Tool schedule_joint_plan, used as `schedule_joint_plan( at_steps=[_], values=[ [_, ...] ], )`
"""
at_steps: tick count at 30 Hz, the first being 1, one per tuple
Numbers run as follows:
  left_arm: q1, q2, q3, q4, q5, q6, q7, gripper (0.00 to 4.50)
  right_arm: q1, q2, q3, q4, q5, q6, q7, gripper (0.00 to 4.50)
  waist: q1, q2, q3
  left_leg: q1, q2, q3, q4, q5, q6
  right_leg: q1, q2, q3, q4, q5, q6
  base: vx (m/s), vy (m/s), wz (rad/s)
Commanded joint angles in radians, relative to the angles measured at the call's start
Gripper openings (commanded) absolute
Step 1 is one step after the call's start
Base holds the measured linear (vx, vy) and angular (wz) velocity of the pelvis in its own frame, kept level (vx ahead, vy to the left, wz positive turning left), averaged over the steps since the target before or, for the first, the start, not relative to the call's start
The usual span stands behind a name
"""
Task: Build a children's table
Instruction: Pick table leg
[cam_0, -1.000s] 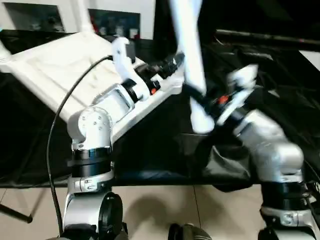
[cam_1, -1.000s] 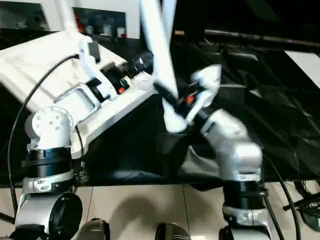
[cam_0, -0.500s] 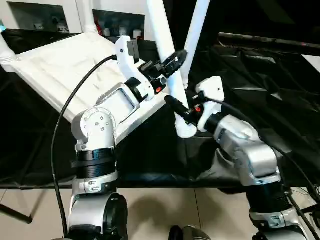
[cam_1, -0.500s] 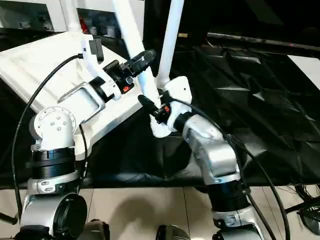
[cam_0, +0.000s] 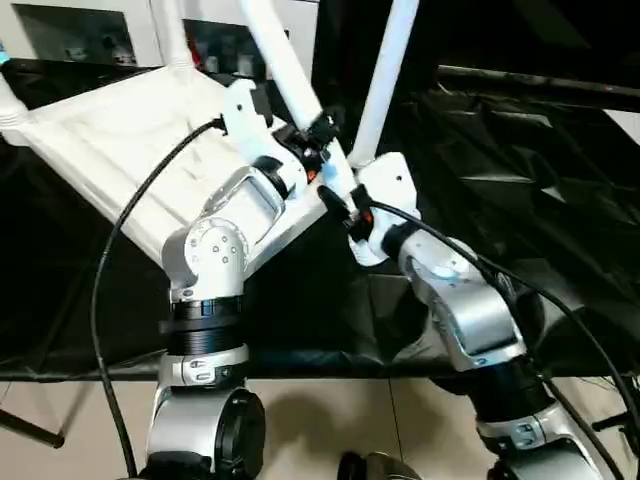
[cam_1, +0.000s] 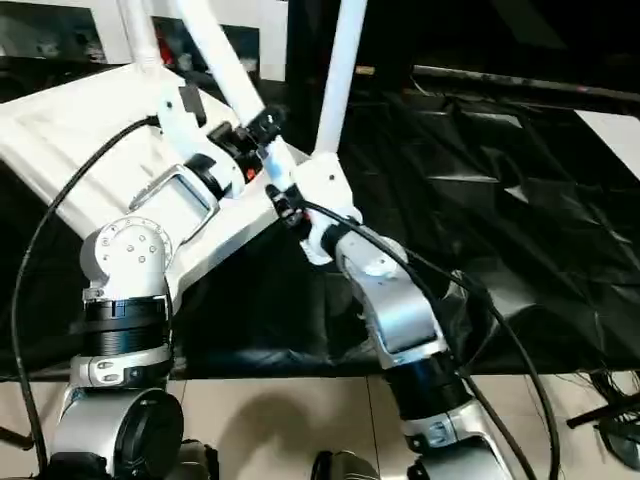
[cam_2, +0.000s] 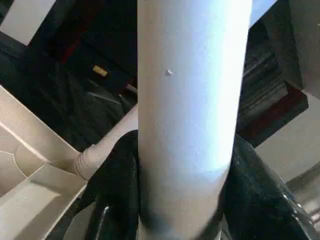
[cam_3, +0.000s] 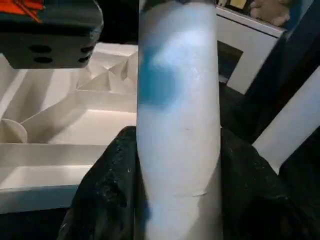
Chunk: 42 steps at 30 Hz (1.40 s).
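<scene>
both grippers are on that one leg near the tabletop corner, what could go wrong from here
1. Both the left gripper and the right gripper clamp the same leg; if the arms pull differently it may twist or slip through the fingers.
2. The leg's lower end hangs beside the tabletop edge, not over a socket, so pushing now could jam it against the rim.
3. The upright leg stands close by and could get knocked.

Head stereo pair looks forward and down over both silver forearms onto the upturned table top (cam_0: 110, 130); the right eye view sits slightly to the right, so everything lands further left in it. Left wrist camera looks along its own fingers (cam_2: 117, 195), very close on the held leg (cam_2: 192, 100), table top rim behind. Right wrist camera is equally close on the same leg (cam_3: 177, 130), ribbed table underside behind. All four views share this leg and the table top.
</scene>
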Motion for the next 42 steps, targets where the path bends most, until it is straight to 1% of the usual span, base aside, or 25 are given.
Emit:
schedule_joint_plan(
  at_steps=[1,5,6,7,8,10,11,12,13,14,16,17,19,20,22,23,26,27,29,32,33,36,37,40,42],
  values=[
    [-0.023,-0.016,0.0,0.011,0.015,-0.018,0.018,1.89,-0.016,-0.001,-0.027,0.002,0.0,-0.019,-0.024,1.83,-0.005,0.008,-0.103,0.025,0.011,-0.002,-0.075,-0.286,-0.033,0.055,-0.048,0.035,-0.078,-0.341,-0.071,0.0,0.0,0.0],
    [-0.021,-0.014,-0.006,0.012,0.016,-0.031,0.019,1.83,-0.02,0.001,-0.027,0.005,0.002,-0.019,-0.018,1.83,-0.006,0.008,-0.103,0.026,0.01,-0.002,-0.074,-0.296,-0.034,0.054,-0.049,0.034,-0.081,-0.36,-0.067,0.0,0.0,0.0],
    [-0.02,-0.012,-0.012,0.014,0.014,-0.04,0.018,1.83,-0.021,0.005,-0.032,0.006,0.02,-0.018,0.002,1.83,-0.007,0.008,-0.103,0.026,0.01,-0.002,-0.074,-0.302,-0.033,0.053,-0.048,0.033,-0.083,-0.37,-0.064,0.0,0.0,0.0],
    [-0.019,-0.01,-0.015,0.015,0.013,-0.045,0.018,1.83,-0.021,0.008,-0.036,0.006,0.033,-0.018,0.017,2.39,-0.007,0.007,-0.103,0.026,0.01,-0.003,-0.075,-0.304,-0.032,0.053,-0.048,0.033,-0.083,-0.371,-0.063,0.0,0.0,0.0],
    [-0.017,-0.002,-0.024,0.015,0.01,-0.045,0.0,1.83,-0.02,0.013,-0.048,0.004,0.055,-0.013,0.029,2.53,-0.006,0.008,-0.103,0.027,0.011,-0.003,-0.074,-0.304,-0.033,0.052,-0.048,0.033,-0.082,-0.37,-0.063,0.0,0.0,0.0],
    [-0.013,0.032,-0.059,0.009,0.003,-0.015,-0.07,1.83,-0.022,0.025,-0.085,-0.007,0.123,0.031,0.06,2.58,-0.006,0.007,-0.104,0.026,0.01,-0.003,-0.075,-0.302,-0.021,0.053,-0.049,0.033,-0.081,-0.367,-0.064,0.0,0.0,0.0],
    [-0.007,0.066,-0.092,-0.002,-0.004,0.011,-0.138,1.83,-0.026,0.017,-0.106,-0.015,0.167,0.071,0.095,2.72,-0.006,0.007,-0.104,0.026,0.01,-0.003,-0.075,-0.302,-0.021,0.053,-0.049,0.033,-0.081,-0.367,-0.064,0.0,0.0,0.0],
    [-0.002,0.088,-0.113,-0.01,-0.009,0.027,-0.182,1.83,-0.029,0.01,-0.118,-0.02,0.194,0.097,0.12,2.72,-0.004,0.01,-0.105,0.03,0.011,-0.004,-0.075,-0.291,-0.019,0.052,-0.048,0.033,-0.076,-0.347,-0.073,0.0,0.0,0.0],
    [0.003,0.128,-0.148,-0.021,-0.022,0.057,-0.258,1.82,-0.031,-0.015,-0.134,-0.033,0.252,0.161,0.182,2.85,-0.002,0.014,-0.104,0.029,0.013,-0.004,-0.076,-0.279,-0.024,0.053,-0.047,0.034,-0.073,-0.319,-0.086,0.0,0.0,0.0],
    [0.006,0.168,-0.179,-0.031,-0.025,0.076,-0.321,1.82,-0.031,-0.044,-0.145,-0.046,0.308,0.23,0.25,2.85,-0.001,0.013,-0.105,0.033,0.011,-0.004,-0.077,-0.279,-0.018,0.057,-0.044,0.034,-0.072,-0.309,-0.092,0.0,0.0,0.0],
    [0.006,0.224,-0.216,-0.036,-0.023,0.093,-0.395,1.82,-0.024,-0.099,-0.153,-0.072,0.401,0.337,0.367,2.85,0.002,0.017,-0.105,0.032,0.014,-0.003,-0.078,-0.267,-0.017,0.06,-0.045,0.036,-0.066,-0.267,-0.114,0.0,0.0,0.0],
    [0.0,0.25,-0.227,-0.034,-0.019,0.092,-0.427,1.82,-0.017,-0.134,-0.152,-0.088,0.44,0.378,0.427,2.85,0.005,0.016,-0.106,0.032,0.014,-0.005,-0.078,-0.26,-0.017,0.064,-0.047,0.036,-0.065,-0.258,-0.116,0.0,0.0,0.0],
    [-0.017,0.295,-0.234,-0.029,-0.04,0.106,-0.5,1.82,-0.001,-0.202,-0.138,-0.108,0.481,0.415,0.529,2.85,0.009,0.014,-0.107,0.026,0.014,-0.001,-0.075,-0.228,-0.023,0.067,-0.054,0.039,-0.062,-0.24,-0.139,0.0,0.0,0.0],
    [-0.023,0.308,-0.232,-0.028,-0.055,0.114,-0.526,1.82,0.002,-0.223,-0.133,-0.11,0.488,0.424,0.555,2.85,0.01,0.014,-0.107,0.025,0.013,0.0,-0.075,-0.223,-0.025,0.069,-0.054,0.038,-0.061,-0.241,-0.145,0.0,0.0,0.0],
    [-0.036,0.339,-0.236,-0.029,-0.074,0.125,-0.585,1.82,0.005,-0.256,-0.129,-0.112,0.511,0.451,0.593,2.85,0.011,0.013,-0.106,0.025,0.014,0.0,-0.074,-0.226,-0.028,0.067,-0.056,0.038,-0.063,-0.263,-0.155,0.0,0.0,0.0],
    [-0.046,0.353,-0.228,-0.031,-0.103,0.145,-0.621,1.82,0.003,-0.274,-0.128,-0.115,0.529,0.472,0.614,2.85,0.01,0.012,-0.107,0.024,0.013,0.0,-0.073,-0.226,-0.033,0.069,-0.057,0.037,-0.061,-0.277,-0.158,0.0,0.0,0.0],
    [-0.064,0.369,-0.212,-0.027,-0.153,0.163,-0.687,1.82,-0.013,-0.3,-0.138,-0.111,0.567,0.52,0.64,2.85,0.011,0.013,-0.104,0.032,0.013,0.0,-0.072,-0.259,-0.039,0.061,-0.057,0.035,-0.071,-0.348,-0.154,0.0,0.0,0.0],
    [-0.065,0.371,-0.208,-0.031,-0.169,0.168,-0.707,1.82,-0.019,-0.304,-0.142,-0.106,0.577,0.531,0.645,2.85,0.011,0.012,-0.102,0.03,0.013,-0.001,-0.072,-0.268,-0.041,0.061,-0.059,0.034,-0.074,-0.373,-0.151,0.0,0.0,0.0],
    [-0.065,0.372,-0.207,-0.033,-0.178,0.172,-0.718,1.82,-0.021,-0.307,-0.143,-0.104,0.579,0.534,0.649,2.85,0.011,0.012,-0.102,0.031,0.015,-0.002,-0.072,-0.28,-0.048,0.058,-0.06,0.033,-0.077,-0.401,-0.142,0.0,0.0,0.0],
    [-0.063,0.361,-0.183,-0.05,-0.239,0.209,-0.737,1.82,-0.028,-0.312,-0.13,-0.083,0.556,0.527,0.648,2.85,0.011,0.012,-0.102,0.03,0.013,-0.003,-0.072,-0.289,-0.054,0.058,-0.06,0.031,-0.08,-0.431,-0.13,0.0,0.0,0.0],
    [-0.064,0.361,-0.179,-0.051,-0.249,0.216,-0.742,1.82,-0.03,-0.312,-0.128,-0.079,0.555,0.528,0.646,2.52,0.011,0.012,-0.102,0.031,0.013,-0.003,-0.071,-0.293,-0.054,0.057,-0.06,0.03,-0.081,-0.445,-0.123,0.0,0.0,0.0],
    [-0.069,0.371,-0.179,-0.038,-0.252,0.218,-0.755,1.82,-0.035,-0.31,-0.128,-0.08,0.566,0.534,0.643,2.46,0.011,0.011,-0.101,0.032,0.013,-0.005,-0.072,-0.303,-0.054,0.055,-0.06,0.027,-0.087,-0.481,-0.101,0.0,0.0,0.0],
    [-0.069,0.373,-0.178,-0.034,-0.25,0.216,-0.757,1.82,-0.036,-0.309,-0.128,-0.082,0.568,0.534,0.642,2.33,0.01,0.012,-0.101,0.032,0.013,-0.006,-0.071,-0.303,-0.055,0.054,-0.06,0.027,-0.088,-0.489,-0.095,0.0,0.0,0.0],
    [-0.069,0.379,-0.179,-0.027,-0.248,0.214,-0.757,1.82,-0.036,-0.307,-0.126,-0.085,0.568,0.534,0.641,2.07,0.011,0.012,-0.102,0.031,0.013,-0.007,-0.072,-0.303,-0.056,0.054,-0.059,0.026,-0.089,-0.49,-0.09,0.0,0.0,0.0],
    [-0.07,0.38,-0.177,-0.022,-0.249,0.214,-0.753,1.82,-0.035,-0.301,-0.123,-0.085,0.563,0.53,0.633,2.04,0.011,0.012,-0.102,0.031,0.014,-0.007,-0.073,-0.304,-0.058,0.054,-0.06,0.025,-0.088,-0.489,-0.089,0.0,0.0,0.0]
  ],
)
